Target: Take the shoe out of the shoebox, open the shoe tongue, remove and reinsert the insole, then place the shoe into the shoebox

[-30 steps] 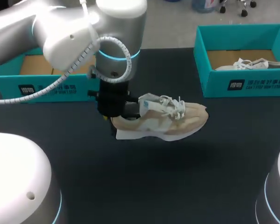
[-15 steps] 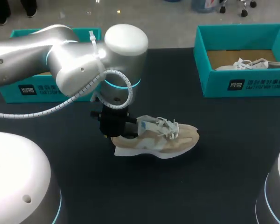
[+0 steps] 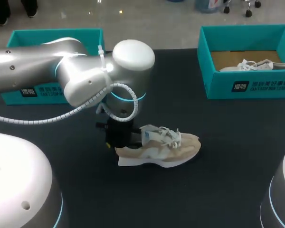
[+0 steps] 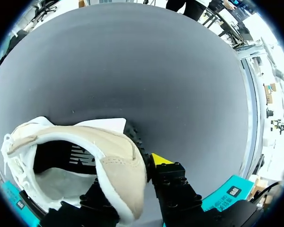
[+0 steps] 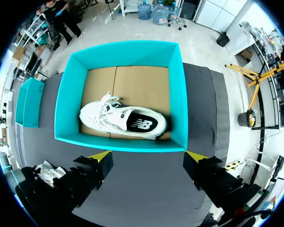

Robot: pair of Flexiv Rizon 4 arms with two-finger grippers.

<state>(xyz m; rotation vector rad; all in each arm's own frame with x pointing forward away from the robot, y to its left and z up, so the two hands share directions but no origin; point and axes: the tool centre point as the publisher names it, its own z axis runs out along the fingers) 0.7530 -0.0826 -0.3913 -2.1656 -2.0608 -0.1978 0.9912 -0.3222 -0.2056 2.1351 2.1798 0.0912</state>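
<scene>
While the left tool (image 3: 121, 142) grips the shoe (image 3: 161, 147) by its heel at the middle of the counter (image 3: 218, 156), the toe points away to the right. The right tool (image 5: 148, 156) hangs open over the right box (image 5: 120, 49), farther from the shoe.

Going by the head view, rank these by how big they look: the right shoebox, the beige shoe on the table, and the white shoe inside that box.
1. right shoebox
2. beige shoe
3. white shoe. The box wall hides part of it and it lies farther from the camera, so it may really match the beige shoe.
</scene>
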